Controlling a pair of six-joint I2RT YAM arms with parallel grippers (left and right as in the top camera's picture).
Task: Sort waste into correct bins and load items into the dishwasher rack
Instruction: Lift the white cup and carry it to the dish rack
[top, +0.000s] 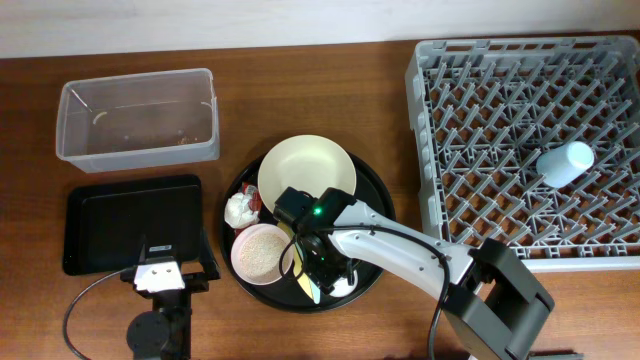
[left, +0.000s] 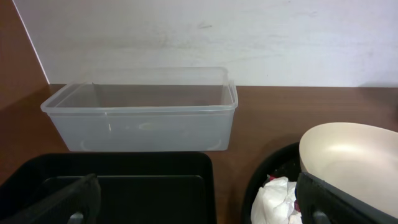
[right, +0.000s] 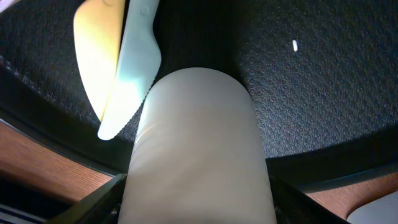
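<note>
The left hand (top: 162, 271) hangs over the near edge of the shallow black tray (top: 90, 215), fingers spread wide and released, holding nothing; that tray looks bare. Behind it stands the clear tub (top: 140, 155), which also looks empty apart from a few faint marks on its floor that I cannot make out.

To the right is the round black tray (top: 375, 190). The crumpled wrapper (top: 240, 208) lies at its left side; just in front of the wrapper, the small pale pink bowl (top: 234, 256) holds the rice-like grains (top: 260, 250); the cream plate (top: 305, 170) sits at the back with nothing on it.

The right hand (top: 325, 265) is down at the front of this tray, straddling the white cup (right: 196, 155). The cup stands on end, its long axis in line with the fingers; they sit against both flanks, so I judge it grasped. The yellow utensil (right: 96, 43) and pale green utensil (right: 134, 68) lie just left of the cup; one stray grain (right: 295, 44) rests on the tray.

The coming move turns on this: the dishwasher rack (top: 420, 60) lies to the right of that hand, across the tray rim and some bare counter (top: 400, 120), and only the right arm is close to it. The rack holds one thing, the light blue cup (top: 565, 163), on its side toward the right.
</note>
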